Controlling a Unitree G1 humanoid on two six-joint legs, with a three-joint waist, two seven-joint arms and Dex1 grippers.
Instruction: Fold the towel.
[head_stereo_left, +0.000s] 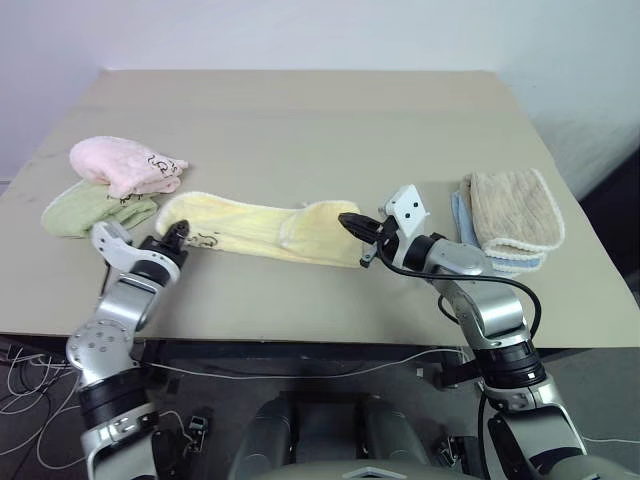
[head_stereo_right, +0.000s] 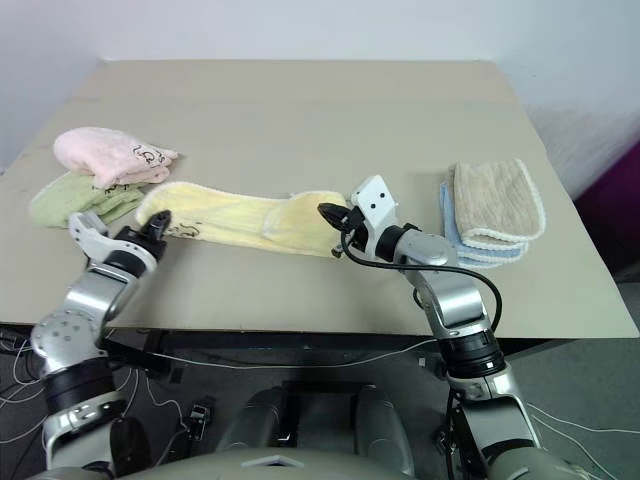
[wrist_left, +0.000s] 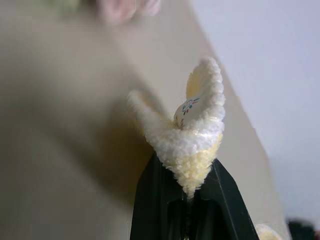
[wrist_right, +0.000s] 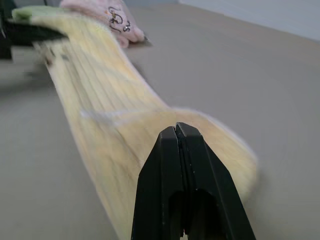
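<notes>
I've got the table (head_stereo_left: 300, 120) in front, tan top, everything placed off the yellow towel (head_stereo_left: 260, 228). The towel is stretched as a long strip across the near-middle of the table, its right end doubled over into a thicker lump. Right of the towel, well apart, a beige towel (head_stereo_left: 515, 208) folded on top of a pale blue towel (head_stereo_left: 505, 262). Just past the towel's left end, a pink towel (head_stereo_left: 125, 163) sits partly over a green towel (head_stereo_left: 88, 207), the green one touching or nearly touching the yellow end, can't tell which. My left gripper (head_stereo_left: 178, 235) is clamped on the towel's left end; left wrist view shows the fluffy edge bunched between the black fingers (wrist_left: 227, 200), small dark printed mark (wrist_left: 187, 106) visible just above the pinch. My right gripper (head_stereo_left: 352, 222) is at the towel's right end, fingers (wrist_right: 160, 165) pressed fully together; whether any cloth is caught between them I can't tell.
</notes>
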